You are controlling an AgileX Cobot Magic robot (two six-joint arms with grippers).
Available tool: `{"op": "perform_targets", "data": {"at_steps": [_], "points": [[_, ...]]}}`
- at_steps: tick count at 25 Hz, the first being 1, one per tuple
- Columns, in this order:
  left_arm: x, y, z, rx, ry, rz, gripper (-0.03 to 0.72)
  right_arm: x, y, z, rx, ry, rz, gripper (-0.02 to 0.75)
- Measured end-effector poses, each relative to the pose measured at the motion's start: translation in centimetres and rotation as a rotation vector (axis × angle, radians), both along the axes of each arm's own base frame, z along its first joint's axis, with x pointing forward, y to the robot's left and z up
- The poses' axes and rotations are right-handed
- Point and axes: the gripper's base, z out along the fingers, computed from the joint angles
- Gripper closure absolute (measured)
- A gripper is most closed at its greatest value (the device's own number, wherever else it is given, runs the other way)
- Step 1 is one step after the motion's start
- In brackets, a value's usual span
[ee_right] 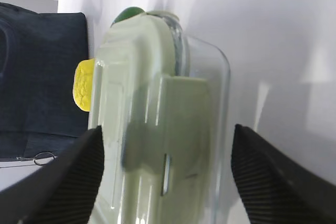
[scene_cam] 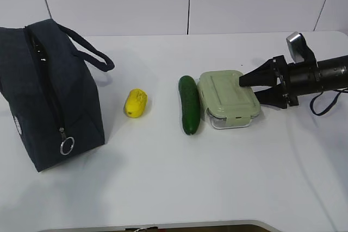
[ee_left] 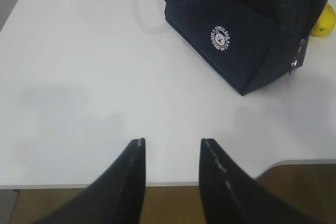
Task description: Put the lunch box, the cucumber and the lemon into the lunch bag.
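White surface carries our lunch box beside the cucumber, where our spread right tool straddles its short end; we judge the glass heavy, slick, best clamped across the lid's sides.

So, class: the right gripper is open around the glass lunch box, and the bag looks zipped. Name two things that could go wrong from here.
1. The open right gripper straddles the clear glass lunch box with the pale green lid; the dark green cucumber lies right alongside, so a grasp or lift may nudge it into rolling.
2. The dark navy fabric lunch bag appears zipped shut, so nothing can go in until it is opened.
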Motion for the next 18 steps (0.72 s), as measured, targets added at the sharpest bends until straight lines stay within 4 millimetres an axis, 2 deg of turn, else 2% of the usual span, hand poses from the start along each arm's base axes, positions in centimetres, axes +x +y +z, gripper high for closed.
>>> {"op": "perform_targets", "data": {"at_steps": [8,18], "points": [[0.0,0.0,0.0,0.0,0.0,0.0,0.446,0.0,1.2,0.0,0.001,-0.003,0.026,0.136],[0.0,0.0,0.0,0.0,0.0,0.0,0.446,0.0,1.2,0.0,-0.002,-0.002,0.029,0.158]]}}
